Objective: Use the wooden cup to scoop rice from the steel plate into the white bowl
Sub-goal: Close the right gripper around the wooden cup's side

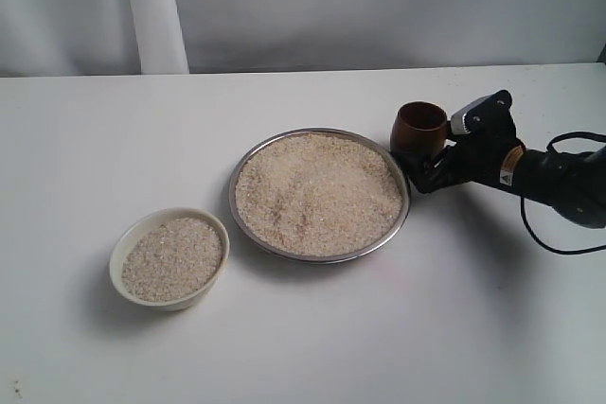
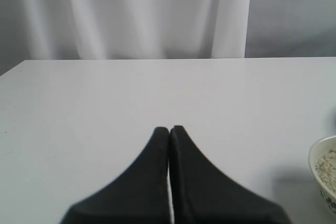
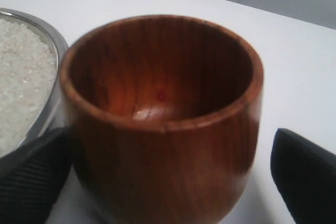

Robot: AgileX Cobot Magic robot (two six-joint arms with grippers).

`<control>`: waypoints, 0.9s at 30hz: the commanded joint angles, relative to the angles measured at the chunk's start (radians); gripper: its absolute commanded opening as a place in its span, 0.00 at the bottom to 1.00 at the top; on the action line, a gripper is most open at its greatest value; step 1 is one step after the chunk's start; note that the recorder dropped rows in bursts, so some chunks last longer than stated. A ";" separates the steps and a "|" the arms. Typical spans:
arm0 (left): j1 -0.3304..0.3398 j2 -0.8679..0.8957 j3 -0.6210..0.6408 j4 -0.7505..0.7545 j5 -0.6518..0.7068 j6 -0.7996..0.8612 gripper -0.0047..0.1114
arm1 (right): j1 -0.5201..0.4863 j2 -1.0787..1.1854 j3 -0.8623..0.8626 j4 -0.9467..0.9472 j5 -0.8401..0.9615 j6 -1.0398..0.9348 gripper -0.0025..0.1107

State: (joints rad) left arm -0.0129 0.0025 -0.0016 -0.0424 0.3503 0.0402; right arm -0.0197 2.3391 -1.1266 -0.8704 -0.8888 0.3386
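The steel plate (image 1: pixel 401 220) lies mid-table, heaped with rice (image 1: pixel 317 193); its rim (image 3: pixel 54 38) and rice (image 3: pixel 23 82) also show in the right wrist view. The white bowl (image 1: pixel 126 245) sits front left of the plate, partly filled with rice (image 1: pixel 173 257); its edge (image 2: pixel 318 167) shows in the left wrist view. The wooden cup (image 1: pixel 418 128) stands upright and empty by the plate's right rim. My right gripper (image 1: pixel 431 166) is open around the cup (image 3: pixel 163 129); one finger (image 3: pixel 31 177) is at its side, the other finger (image 3: pixel 307 174) stands apart. My left gripper (image 2: pixel 169 129) is shut and empty.
The white table (image 1: pixel 284 347) runs back to a pale curtain (image 1: pixel 151 7). A black cable (image 1: pixel 559 248) trails from the right arm at the table's right side. The left arm does not show in the exterior view.
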 commanded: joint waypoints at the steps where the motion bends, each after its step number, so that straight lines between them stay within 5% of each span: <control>1: -0.003 -0.003 0.002 0.000 -0.006 -0.004 0.04 | 0.000 -0.003 -0.004 -0.013 -0.028 0.022 0.85; 19: -0.003 -0.003 0.002 0.000 -0.006 -0.004 0.04 | 0.022 0.006 -0.008 0.092 -0.024 -0.032 0.85; 27: -0.003 -0.003 0.002 0.000 -0.006 -0.004 0.04 | 0.081 0.006 -0.085 0.117 0.119 -0.031 0.85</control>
State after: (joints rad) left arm -0.0129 0.0025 -0.0016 -0.0424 0.3503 0.0402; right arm 0.0437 2.3485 -1.1906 -0.7660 -0.8143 0.3121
